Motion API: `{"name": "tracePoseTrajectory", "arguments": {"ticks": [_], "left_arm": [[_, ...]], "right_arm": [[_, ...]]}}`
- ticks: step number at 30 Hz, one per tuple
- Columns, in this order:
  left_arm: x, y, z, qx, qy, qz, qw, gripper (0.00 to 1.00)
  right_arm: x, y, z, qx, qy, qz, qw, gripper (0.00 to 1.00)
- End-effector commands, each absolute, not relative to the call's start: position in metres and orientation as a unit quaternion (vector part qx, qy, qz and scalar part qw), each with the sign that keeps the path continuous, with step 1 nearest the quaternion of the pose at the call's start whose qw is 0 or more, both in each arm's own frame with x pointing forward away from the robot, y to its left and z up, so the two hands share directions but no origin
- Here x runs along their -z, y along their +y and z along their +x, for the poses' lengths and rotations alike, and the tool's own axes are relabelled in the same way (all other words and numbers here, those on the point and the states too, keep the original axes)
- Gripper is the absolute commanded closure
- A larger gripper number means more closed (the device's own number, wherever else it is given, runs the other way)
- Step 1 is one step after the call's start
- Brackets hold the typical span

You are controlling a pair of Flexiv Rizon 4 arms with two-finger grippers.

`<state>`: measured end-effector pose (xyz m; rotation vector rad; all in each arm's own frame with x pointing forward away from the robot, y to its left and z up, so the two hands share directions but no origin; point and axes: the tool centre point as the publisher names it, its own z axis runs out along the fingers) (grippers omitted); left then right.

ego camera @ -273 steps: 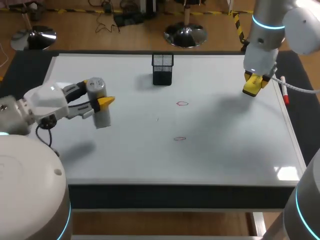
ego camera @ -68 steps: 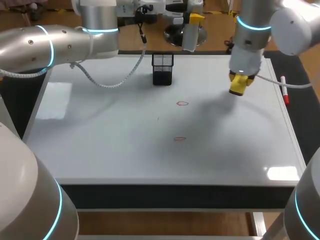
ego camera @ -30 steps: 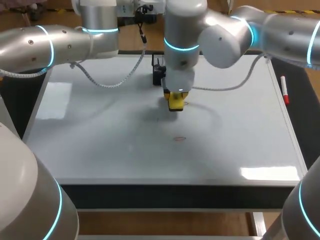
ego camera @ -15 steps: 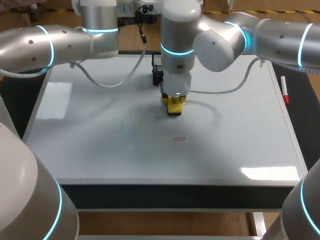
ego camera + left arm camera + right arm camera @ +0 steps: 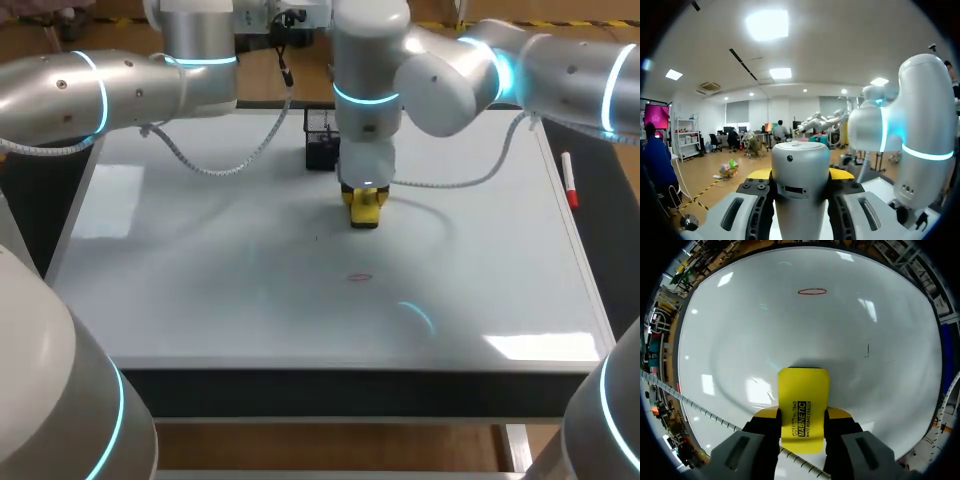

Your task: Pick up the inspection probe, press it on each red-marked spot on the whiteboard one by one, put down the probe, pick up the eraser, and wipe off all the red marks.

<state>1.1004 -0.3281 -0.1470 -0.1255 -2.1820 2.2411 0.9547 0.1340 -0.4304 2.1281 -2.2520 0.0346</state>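
Observation:
My right gripper (image 5: 365, 200) stands over the middle of the whiteboard (image 5: 200, 300), shut on the yellow eraser (image 5: 365, 215), whose end is down at the board where the upper red mark was. In the right wrist view the eraser (image 5: 804, 390) sits between the fingers of the right gripper (image 5: 804, 412), with one red oval mark (image 5: 812, 291) ahead of it. That mark (image 5: 359, 277) lies nearer the board's front. My left gripper (image 5: 800, 176) is raised behind the board, shut on the grey cylindrical probe (image 5: 800, 160). In the head view it is hidden behind the right arm.
A black mesh holder (image 5: 320, 140) stands at the back of the board, partly behind my right arm. A red marker (image 5: 570, 182) lies along the board's right edge. A small dark stroke (image 5: 868, 349) marks the board beside the eraser.
The right gripper with the eraser has moved far to the left and down onto the spot of the upper red mark, which no longer shows. The left arm has moved up and back behind the board.

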Motion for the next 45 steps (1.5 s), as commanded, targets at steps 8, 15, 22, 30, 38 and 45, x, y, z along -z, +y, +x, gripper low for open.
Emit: {"name": "tracePoseTrajectory", "arguments": {"ticks": [8,15,22,30,38,45], "left_arm": [[0.145,-0.328,1.101,-0.715,-0.698,-0.04,0.007,1.0],[0.145,-0.328,1.101,-0.715,-0.698,-0.04,0.007,1.0],[0.145,-0.328,1.101,-0.715,-0.698,-0.04,0.007,1.0],[0.145,-0.328,1.101,-0.715,-0.698,-0.04,0.007,1.0],[0.145,-0.328,1.101,-0.715,-0.698,-0.04,0.007,1.0],[0.145,-0.328,1.101,-0.715,-0.698,-0.04,0.007,1.0]], "right_arm": [[0.433,0.093,0.946,-0.016,-0.74,0.672,0.026,1.0],[0.416,0.077,0.95,0.0,-0.758,0.652,0.008,1.0],[0.387,0.033,0.965,-0.015,-0.783,0.622,-0.007,1.0],[0.369,-0.025,0.968,-0.036,-0.821,0.569,-0.014,1.0],[0.37,-0.068,0.954,-0.035,-0.854,0.519,-0.009,1.0],[0.377,-0.094,0.946,-0.033,-0.872,0.488,0.0,1.0]]}}
